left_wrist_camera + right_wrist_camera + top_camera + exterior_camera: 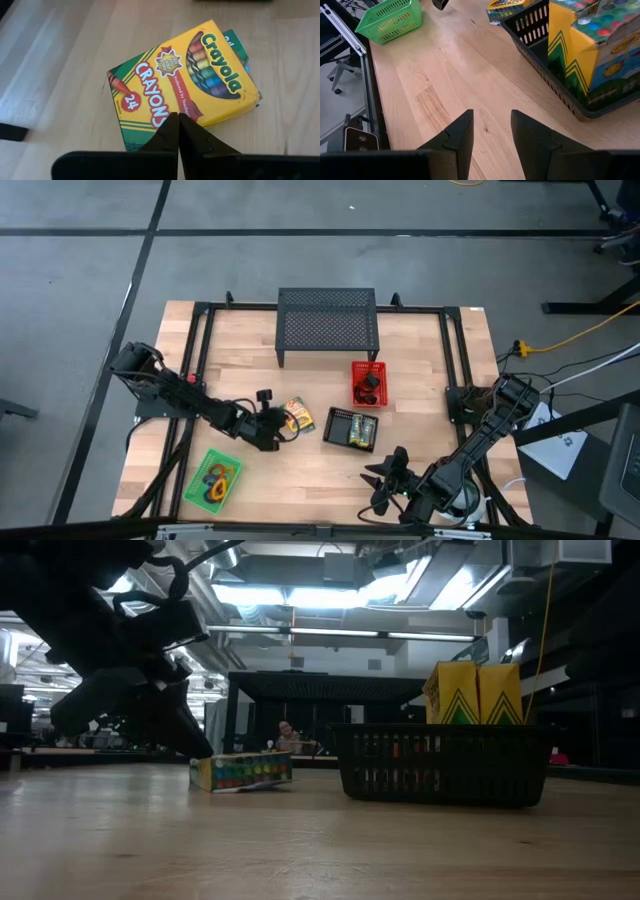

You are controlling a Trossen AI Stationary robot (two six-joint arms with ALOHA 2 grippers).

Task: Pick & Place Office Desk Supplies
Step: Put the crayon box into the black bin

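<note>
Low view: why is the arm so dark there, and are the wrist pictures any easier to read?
Low view: ceiling lights behind backlight the left arm into a silhouette, with the black basket nearly as dark. Left wrist view: the Crayola crayon box is evenly lit, its print sharp. Right wrist view: wood grain reads clearly on the table, with no glare.

Four views: overhead, table-level, two wrist-mounted.

Overhead: straight down on the whole table, far enough to take in both arms. Table-level: low, level across the wood, close in front of the black basket and the crayon box. Left wrist: steeply down, very near, past the closed left hand onto that same crayon box just beyond its tips. Right wrist: forward and down past the parted right hand, near the black basket, green basket well beyond. Crayon box shared by all four.
</note>
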